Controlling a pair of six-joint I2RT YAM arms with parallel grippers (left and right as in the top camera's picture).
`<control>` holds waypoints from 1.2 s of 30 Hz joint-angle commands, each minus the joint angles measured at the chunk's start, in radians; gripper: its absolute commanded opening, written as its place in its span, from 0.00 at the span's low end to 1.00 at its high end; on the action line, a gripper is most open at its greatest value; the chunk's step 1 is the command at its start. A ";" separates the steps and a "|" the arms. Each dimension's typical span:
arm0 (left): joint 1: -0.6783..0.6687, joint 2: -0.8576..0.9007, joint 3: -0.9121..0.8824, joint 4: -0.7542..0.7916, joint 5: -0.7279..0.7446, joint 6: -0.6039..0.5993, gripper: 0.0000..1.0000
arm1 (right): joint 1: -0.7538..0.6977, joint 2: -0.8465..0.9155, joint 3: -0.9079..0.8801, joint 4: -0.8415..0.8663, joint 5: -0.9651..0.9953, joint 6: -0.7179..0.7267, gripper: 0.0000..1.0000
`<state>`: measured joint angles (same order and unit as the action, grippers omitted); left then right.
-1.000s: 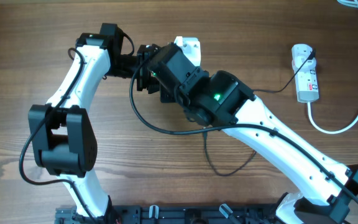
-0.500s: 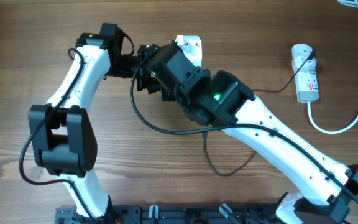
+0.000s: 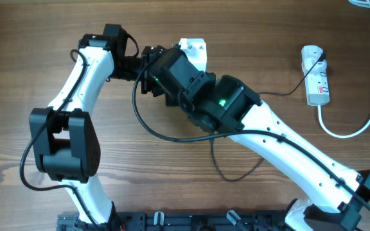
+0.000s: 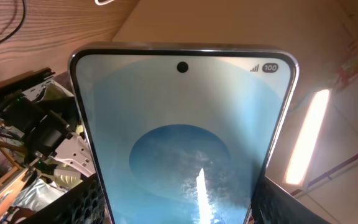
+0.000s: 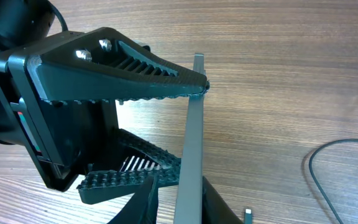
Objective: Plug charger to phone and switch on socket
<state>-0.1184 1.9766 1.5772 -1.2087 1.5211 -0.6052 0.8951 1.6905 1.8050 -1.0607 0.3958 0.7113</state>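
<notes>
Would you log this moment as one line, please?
left gripper: holding phone | right gripper: flanking phone edge | socket: untouched

We note the phone (image 5: 188, 186) edge-on, a thin grey slab standing upright at frame centre. The left gripper (image 5: 189, 124) reaches in from the left, its ribbed black fingers (image 5: 135, 68) clamped on the slab. The right gripper (image 5: 182, 210) flanks the slab at the bottom edge; contact is indeterminate. The charger cable (image 5: 309, 167) curves at lower right on the wooden table (image 5: 291, 62).
</notes>
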 commanded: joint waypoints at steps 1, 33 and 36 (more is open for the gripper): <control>-0.001 -0.034 0.001 0.000 0.055 -0.009 0.56 | 0.005 0.000 0.014 0.001 0.023 -0.005 0.12; -0.001 -0.034 0.001 0.000 0.056 -0.009 0.64 | -0.075 -0.067 0.014 0.007 -0.111 1.061 0.05; -0.001 -0.034 0.001 0.000 0.056 -0.009 0.64 | -0.074 -0.067 0.014 0.008 -0.113 1.123 0.04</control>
<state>-0.1169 1.9743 1.5772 -1.2087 1.5581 -0.6159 0.8165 1.6508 1.8050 -1.0603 0.3058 1.6913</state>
